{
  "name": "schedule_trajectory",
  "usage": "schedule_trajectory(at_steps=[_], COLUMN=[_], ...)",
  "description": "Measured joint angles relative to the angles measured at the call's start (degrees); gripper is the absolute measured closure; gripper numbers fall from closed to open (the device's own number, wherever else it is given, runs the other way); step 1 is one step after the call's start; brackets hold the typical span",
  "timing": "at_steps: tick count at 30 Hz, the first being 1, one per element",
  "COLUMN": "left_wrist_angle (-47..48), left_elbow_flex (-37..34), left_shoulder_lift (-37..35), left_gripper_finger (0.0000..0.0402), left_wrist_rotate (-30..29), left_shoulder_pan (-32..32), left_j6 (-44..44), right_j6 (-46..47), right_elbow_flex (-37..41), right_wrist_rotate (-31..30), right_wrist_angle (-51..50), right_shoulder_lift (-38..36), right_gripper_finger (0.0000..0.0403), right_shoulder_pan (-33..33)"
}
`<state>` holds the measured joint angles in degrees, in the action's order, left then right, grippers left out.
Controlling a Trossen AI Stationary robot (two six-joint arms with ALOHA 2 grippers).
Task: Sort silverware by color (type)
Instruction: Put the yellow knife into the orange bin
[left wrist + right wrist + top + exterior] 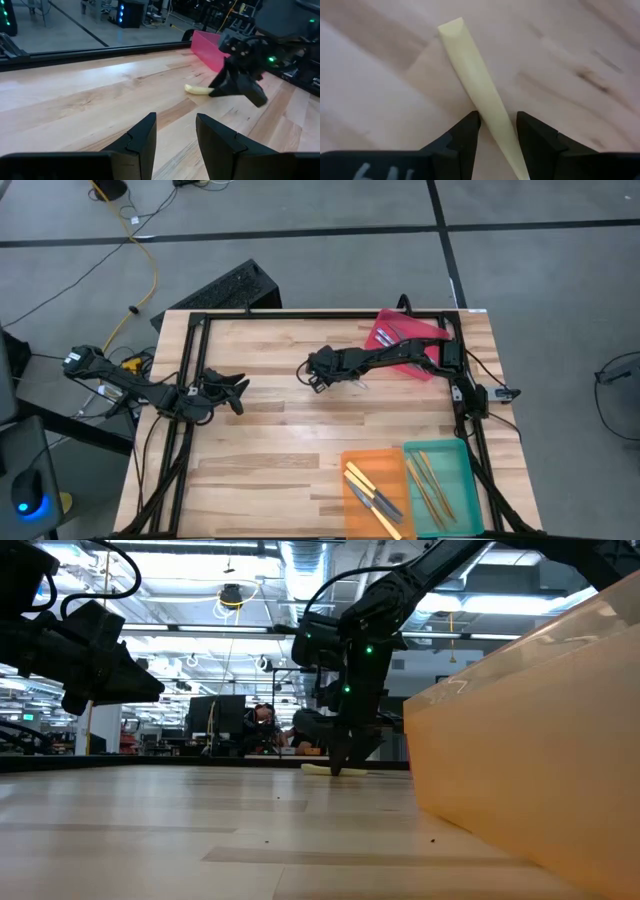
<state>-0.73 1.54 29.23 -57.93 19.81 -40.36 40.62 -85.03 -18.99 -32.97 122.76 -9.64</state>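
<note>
My right gripper (pixel 498 131) is down at mid-table, fingers narrowed around a pale yellow flat-handled utensil (pixel 475 85) lying on the light wooden tabletop (pixel 270 440); whether the pads actually pinch it, I cannot tell. My left gripper (pixel 175 135) hovers near the table's left edge, fingers partly apart, holding nothing. The red tray (pixel 425 332), orange tray (pixel 362 498) and teal tray (pixel 462 470) each hold utensils.
</note>
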Motion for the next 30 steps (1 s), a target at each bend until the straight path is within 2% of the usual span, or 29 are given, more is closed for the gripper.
schedule_trajectory(at_steps=[9,15,22,30], left_wrist_angle=[0.00,0.00,0.00,0.00], left_elbow_flex=[0.00,0.00,0.00,-0.02], left_shoulder_lift=[0.00,0.01,0.02,0.02], left_gripper_finger=[0.0280,0.0280,0.0280,0.0280], left_wrist_rotate=[-0.02,-0.08,-0.22,-0.20], left_shoulder_pan=[0.00,0.00,0.00,0.00], left_j6=[0.00,0.00,0.00,-0.02], right_j6=[0.92,0.53,-0.76,-5.14], right_elbow_flex=[0.00,0.00,0.02,0.02], right_wrist_rotate=[2.06,4.08,3.47,2.32], right_wrist_angle=[2.62,7.87,13.31,13.39], right_shoulder_lift=[0.04,0.15,0.50,0.50], right_gripper_finger=[0.0242,0.0242,0.0242,0.0242], right_shoulder_pan=[4.15,7.55,11.11,12.45])
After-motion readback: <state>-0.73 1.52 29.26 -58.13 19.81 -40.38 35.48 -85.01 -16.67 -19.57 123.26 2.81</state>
